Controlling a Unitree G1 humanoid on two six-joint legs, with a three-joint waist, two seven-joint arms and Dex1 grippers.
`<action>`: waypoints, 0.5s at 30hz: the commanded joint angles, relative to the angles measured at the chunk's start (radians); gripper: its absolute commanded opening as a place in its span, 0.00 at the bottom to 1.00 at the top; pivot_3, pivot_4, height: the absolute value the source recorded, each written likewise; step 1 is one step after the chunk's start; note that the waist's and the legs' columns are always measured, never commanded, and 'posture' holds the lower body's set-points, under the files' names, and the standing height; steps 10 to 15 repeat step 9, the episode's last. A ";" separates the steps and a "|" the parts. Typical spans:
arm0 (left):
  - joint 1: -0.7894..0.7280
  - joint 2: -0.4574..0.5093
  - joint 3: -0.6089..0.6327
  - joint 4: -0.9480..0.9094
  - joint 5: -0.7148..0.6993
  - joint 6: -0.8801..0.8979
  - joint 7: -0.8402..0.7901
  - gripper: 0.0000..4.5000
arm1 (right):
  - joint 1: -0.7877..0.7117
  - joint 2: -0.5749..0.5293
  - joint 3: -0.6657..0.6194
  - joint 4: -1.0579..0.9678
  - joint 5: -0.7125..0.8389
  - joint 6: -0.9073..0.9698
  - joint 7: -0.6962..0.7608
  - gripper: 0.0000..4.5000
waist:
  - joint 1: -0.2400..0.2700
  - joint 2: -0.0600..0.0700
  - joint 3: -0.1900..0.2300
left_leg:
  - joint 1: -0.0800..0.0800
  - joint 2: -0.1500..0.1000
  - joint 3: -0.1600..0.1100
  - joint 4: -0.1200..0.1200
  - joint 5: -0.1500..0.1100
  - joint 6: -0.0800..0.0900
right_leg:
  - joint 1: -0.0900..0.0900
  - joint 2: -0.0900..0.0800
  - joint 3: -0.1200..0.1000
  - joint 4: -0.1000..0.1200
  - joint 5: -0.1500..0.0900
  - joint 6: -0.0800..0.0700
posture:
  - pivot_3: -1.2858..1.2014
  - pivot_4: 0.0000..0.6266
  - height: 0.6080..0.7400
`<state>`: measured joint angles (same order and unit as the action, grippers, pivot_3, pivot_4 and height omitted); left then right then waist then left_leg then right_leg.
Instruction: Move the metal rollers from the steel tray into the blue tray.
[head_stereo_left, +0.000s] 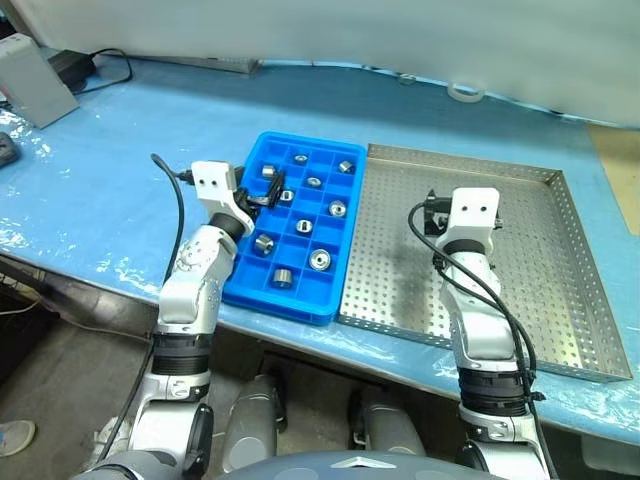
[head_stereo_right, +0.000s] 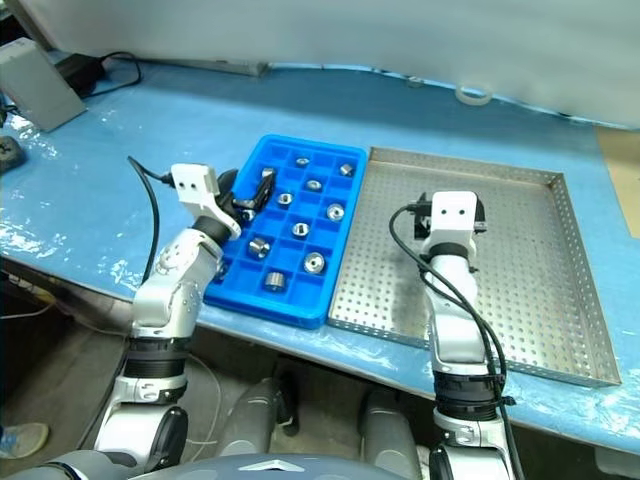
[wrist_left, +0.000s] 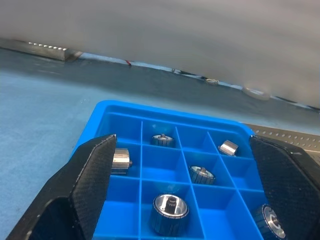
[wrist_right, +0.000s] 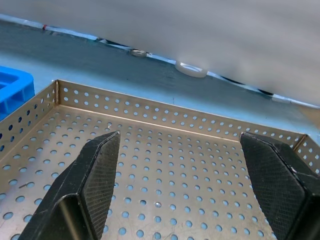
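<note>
Both sets of jaws spread wide, nothing held — left gripper (wrist_left: 180, 185) hovering over the blue tray (head_stereo_left: 243, 288), right gripper (wrist_right: 185, 185) over the steel tray (head_stereo_left: 560, 300). Looks pretty much done: metal rollers (head_stereo_left: 318, 259) sitting in the blue tray's little compartments, mostly one per slot, and no roller to be seen on the perforated steel base, though the right arm hides a patch of it. Probably just a last check left. Around the edges: grey box (head_stereo_left: 35, 82) and black cable (head_stereo_left: 100, 70) at the far left, white tape ring (head_stereo_left: 465, 93) at the far side — all well apart from the trays, nothing blocking.
</note>
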<state>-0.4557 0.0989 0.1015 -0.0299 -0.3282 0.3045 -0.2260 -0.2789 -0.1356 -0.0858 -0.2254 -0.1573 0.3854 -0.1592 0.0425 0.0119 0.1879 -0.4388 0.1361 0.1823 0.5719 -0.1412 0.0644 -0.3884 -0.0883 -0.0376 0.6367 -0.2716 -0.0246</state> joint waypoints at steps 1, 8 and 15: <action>-0.030 -0.011 0.007 0.019 0.011 -0.062 0.003 1.00 | -0.033 -0.027 -0.020 -0.002 -0.003 -0.036 0.012 0.89 | 0.001 0.000 0.000 | 0.000 0.000 0.000 0.000 0.000 0.000 | 0.000 0.000 0.000 0.000 0.000 0.000 | 0.52 0.24 1.00; -0.032 -0.024 0.024 0.060 0.018 -0.132 0.015 1.00 | -0.077 -0.049 -0.009 0.045 -0.002 -0.057 0.041 0.89 | 0.004 0.000 0.000 | 0.000 0.000 0.000 0.000 0.000 0.001 | 0.000 0.000 0.000 0.000 0.000 0.000 | 0.54 0.24 1.00; -0.031 -0.025 0.025 0.061 0.020 -0.138 0.018 1.00 | -0.081 -0.050 -0.009 0.051 -0.002 -0.059 0.043 0.89 | 0.004 0.000 0.000 | 0.000 0.000 0.000 0.000 -0.001 0.001 | 0.000 0.000 -0.001 0.000 0.000 -0.001 | 0.54 0.24 1.00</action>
